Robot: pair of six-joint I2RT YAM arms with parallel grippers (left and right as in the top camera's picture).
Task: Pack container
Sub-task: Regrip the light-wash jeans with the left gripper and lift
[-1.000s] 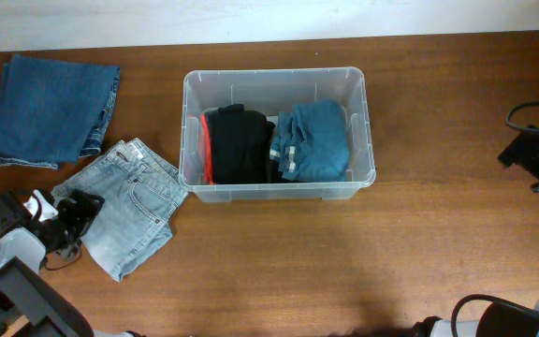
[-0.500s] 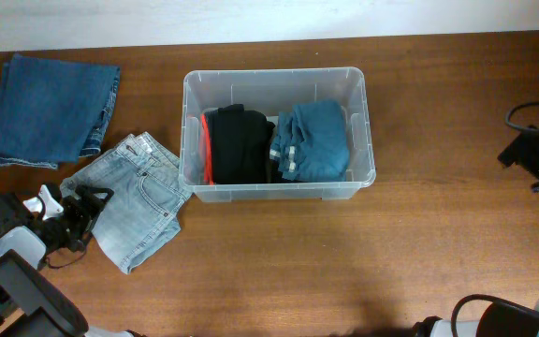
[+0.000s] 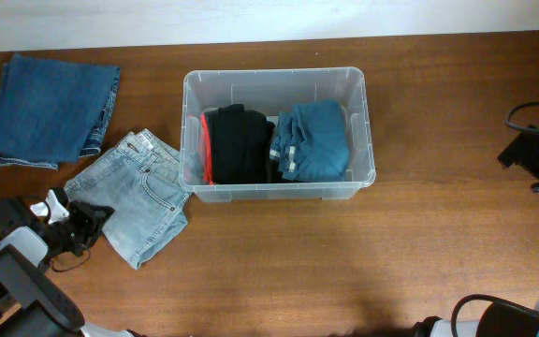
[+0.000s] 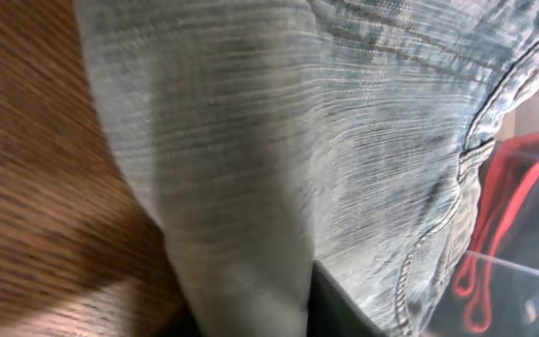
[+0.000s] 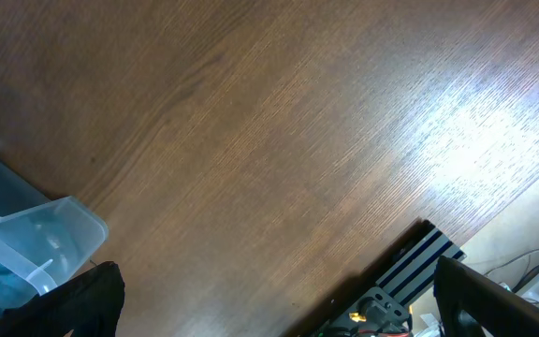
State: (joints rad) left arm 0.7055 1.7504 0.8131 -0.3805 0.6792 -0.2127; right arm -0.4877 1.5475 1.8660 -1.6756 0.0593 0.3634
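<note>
Overhead, pale jeans (image 3: 138, 201) edge beside container (image 3: 274, 74), wood table (image 3: 438, 206) stretching right.

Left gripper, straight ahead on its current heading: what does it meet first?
The light denim shorts, bunched right at the left gripper; behind them, probably the left wall of the container, though depth is unclear.

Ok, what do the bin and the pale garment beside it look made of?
The container looks like clear, glossy plastic: the folded clothes show through its walls. The pale garment looks like faded denim, matte: the left wrist view shows a ribbed weave, stitched seams and a pocket edge.
</note>
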